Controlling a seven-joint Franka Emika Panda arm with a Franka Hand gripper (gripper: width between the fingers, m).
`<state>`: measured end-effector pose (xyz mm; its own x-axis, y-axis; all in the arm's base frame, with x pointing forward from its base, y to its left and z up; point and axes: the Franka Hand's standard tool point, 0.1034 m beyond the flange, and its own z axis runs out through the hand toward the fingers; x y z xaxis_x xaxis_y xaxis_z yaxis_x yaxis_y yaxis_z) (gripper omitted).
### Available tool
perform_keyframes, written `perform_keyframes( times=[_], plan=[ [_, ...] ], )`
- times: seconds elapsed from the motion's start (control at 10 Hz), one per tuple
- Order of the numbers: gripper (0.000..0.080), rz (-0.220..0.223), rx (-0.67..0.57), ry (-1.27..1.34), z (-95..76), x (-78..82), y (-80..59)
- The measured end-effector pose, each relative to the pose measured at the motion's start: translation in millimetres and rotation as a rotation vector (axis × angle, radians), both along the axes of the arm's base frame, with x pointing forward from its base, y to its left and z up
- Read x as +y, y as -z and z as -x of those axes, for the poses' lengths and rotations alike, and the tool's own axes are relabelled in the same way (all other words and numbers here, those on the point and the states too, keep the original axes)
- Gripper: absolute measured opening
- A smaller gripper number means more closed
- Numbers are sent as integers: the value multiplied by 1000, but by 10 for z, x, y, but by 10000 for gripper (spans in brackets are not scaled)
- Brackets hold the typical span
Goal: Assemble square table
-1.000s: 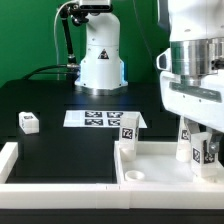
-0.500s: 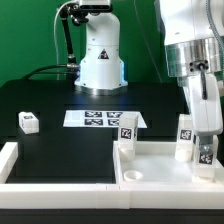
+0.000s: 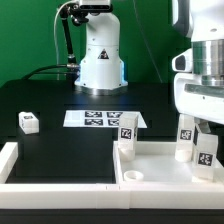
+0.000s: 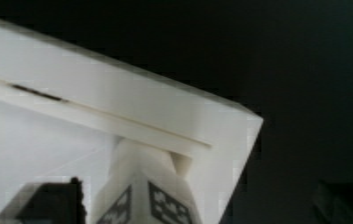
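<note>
Since the legs [image 3: 205, 152] beneath your end effector [image 3: 203, 128] are light, rigid plastic, grip mid-shaft; its jaws are wide open.

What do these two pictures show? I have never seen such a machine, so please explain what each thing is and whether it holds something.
The machine is a robot arm that builds a small table. Its white base stands at the back of the black table.

The exterior view comes from a camera beside the scene. The wrist view comes from a camera on the arm itself, looking down past the end effector.

On the surface you see the square table top, a white tray with a raised rim; upright tagged legs at the exterior view's right; one loose small leg at its left; and the marker board, flat with printed tags.

The end effector grips no leg here.
</note>
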<state>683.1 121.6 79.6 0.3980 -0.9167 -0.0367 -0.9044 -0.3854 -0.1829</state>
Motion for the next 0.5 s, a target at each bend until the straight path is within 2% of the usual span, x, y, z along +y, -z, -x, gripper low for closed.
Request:
perform_keyframes(
  times=[0.1, 0.2, 0.4, 0.5],
  plan=[
    [647, 10, -5, -47, -3, -16, 0],
    [647, 43, -1, -225, 15, -61, 4],
    [649, 120, 6, -615, -27, -259, -49],
    [649, 141, 3, -727, -19, -276, -24]
  ],
)
